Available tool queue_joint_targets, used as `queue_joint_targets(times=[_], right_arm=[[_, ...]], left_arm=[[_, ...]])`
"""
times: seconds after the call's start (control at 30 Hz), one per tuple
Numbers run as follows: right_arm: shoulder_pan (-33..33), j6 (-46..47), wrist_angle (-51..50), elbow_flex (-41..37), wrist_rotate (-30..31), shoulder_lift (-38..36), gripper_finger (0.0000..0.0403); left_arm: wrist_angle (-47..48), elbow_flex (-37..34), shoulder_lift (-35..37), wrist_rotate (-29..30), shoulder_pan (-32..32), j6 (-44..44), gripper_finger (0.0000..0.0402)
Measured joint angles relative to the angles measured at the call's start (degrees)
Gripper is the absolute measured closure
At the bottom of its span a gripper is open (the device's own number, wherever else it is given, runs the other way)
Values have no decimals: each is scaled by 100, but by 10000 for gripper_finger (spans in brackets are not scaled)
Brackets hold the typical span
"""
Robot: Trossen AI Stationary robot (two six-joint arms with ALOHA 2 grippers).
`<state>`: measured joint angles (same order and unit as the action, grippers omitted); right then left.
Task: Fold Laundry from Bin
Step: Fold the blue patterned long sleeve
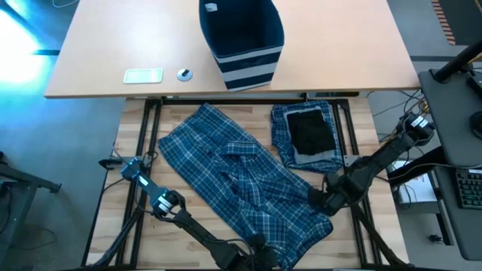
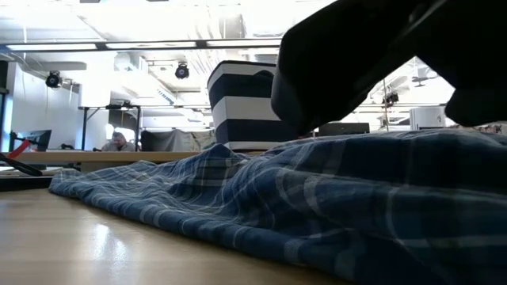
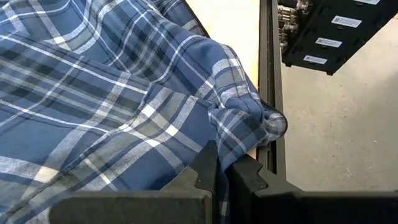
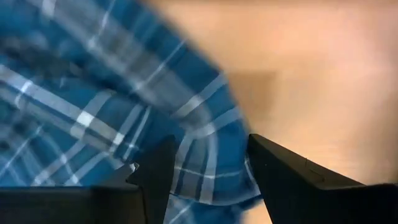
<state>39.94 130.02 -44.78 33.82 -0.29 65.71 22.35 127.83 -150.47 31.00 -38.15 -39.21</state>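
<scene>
I could read no writing anywhere; the small white tag [image 1: 210, 7] on the bin's rim and the labels on the dark boxes [image 3: 329, 28] in the left wrist view were too small to make out.

The bin [image 1: 242, 38] stood upright on the far table [image 1: 98, 45], and from above its inside looked dark, with nothing showing in it. The laundry was out on the near table: a large plaid garment [image 1: 241, 181] spread across the middle, and beside it a folded plaid piece [image 1: 285, 132] with a small black piece [image 1: 311, 132] on top.

My left gripper [image 3: 222, 177] was at the near edge, fingers together and clamped on a bunched fold of the plaid garment. My right gripper [image 4: 208, 171] was at the garment's right edge, fingers apart with plaid cloth lying between them.

Only the overhead view showed the white card [image 1: 143, 75] and a small round object [image 1: 184, 74] on the far table. The low view alone showed a person [image 2: 119, 142] seated far behind.
</scene>
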Motion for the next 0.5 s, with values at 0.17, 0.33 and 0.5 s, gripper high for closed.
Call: queue_joint_targets(times=[0.17,0.33,0.5], right_arm=[[42,-9,1100,-354,-142,164,205],[42,-57,1100,-437,-179,265,223],[42,-228,904,-490,-139,258,278]], left_arm=[[10,13,0,1,-1,-32,402],[10,209,9,4,-4,159,402],[17,286,9,2,-4,228,402]])
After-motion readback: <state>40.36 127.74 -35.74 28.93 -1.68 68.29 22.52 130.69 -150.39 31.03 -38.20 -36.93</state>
